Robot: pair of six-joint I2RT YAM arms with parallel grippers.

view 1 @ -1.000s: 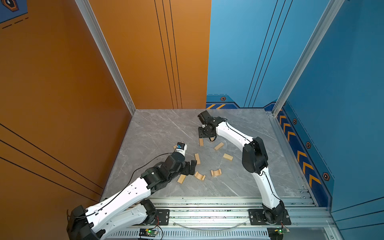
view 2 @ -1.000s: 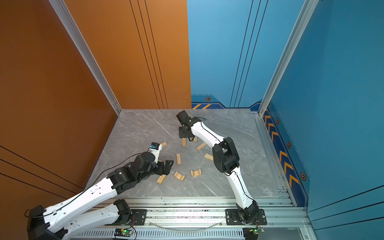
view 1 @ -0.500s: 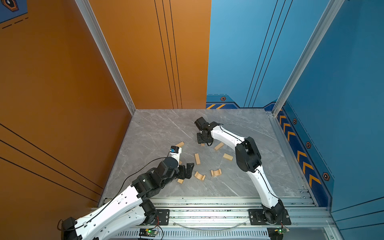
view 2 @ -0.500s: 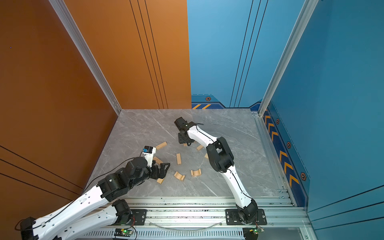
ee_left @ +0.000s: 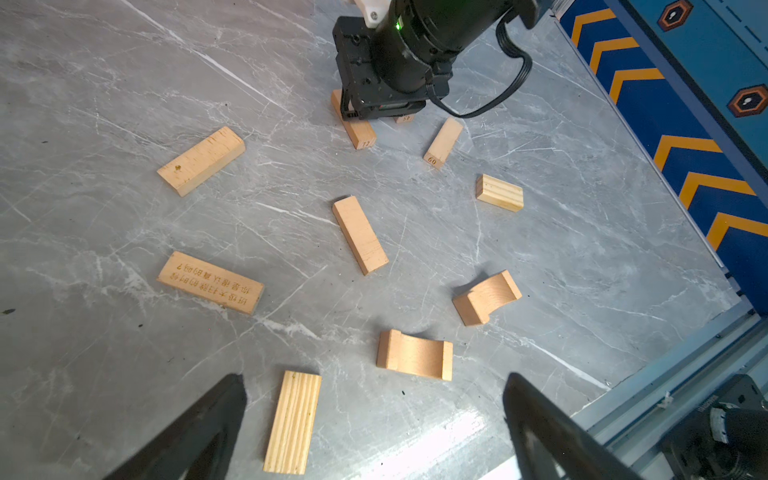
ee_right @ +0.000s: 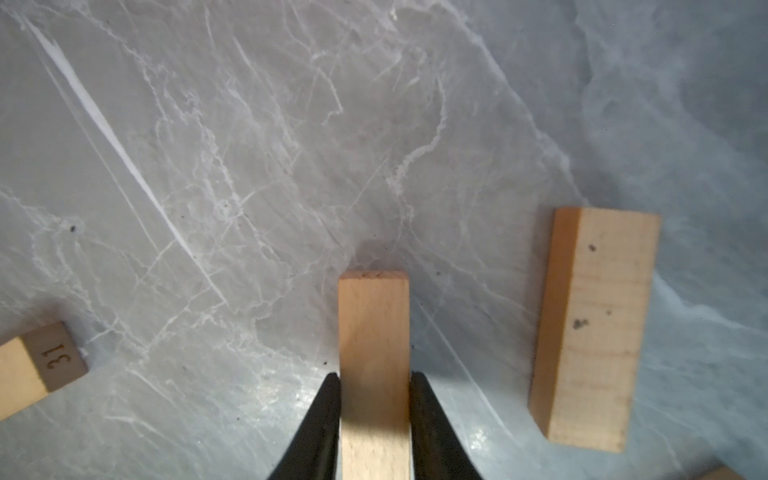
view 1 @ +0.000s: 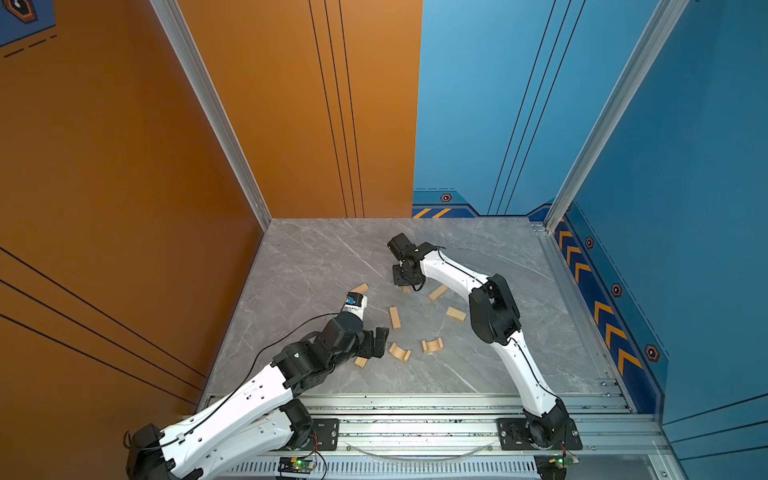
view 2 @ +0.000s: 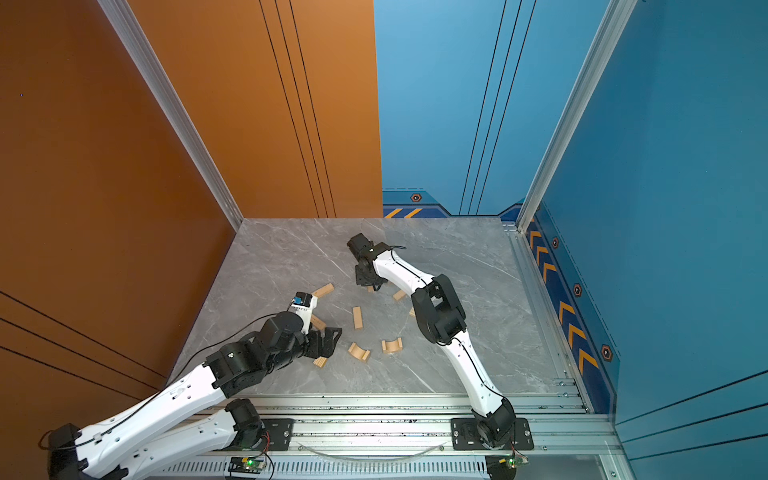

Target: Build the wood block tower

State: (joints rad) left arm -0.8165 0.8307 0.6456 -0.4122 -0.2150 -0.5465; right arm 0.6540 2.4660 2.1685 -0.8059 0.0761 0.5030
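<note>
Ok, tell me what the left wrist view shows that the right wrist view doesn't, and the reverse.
Only the left wrist view: two arches, the engraved slab, and the left gripper, open. Only the right wrist view: a 31 stamp. Both: the grey marble table and loose bars.

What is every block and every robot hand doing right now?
right gripper: closing on the bar.
bar: between the fingers, not yet clamped; still on the table.
left gripper: open, holding nothing.
grooved slab: flat on the table, free.
arches: loose on the table, apart.
engraved bar: flat, untouched.
tower: not begun.
</note>
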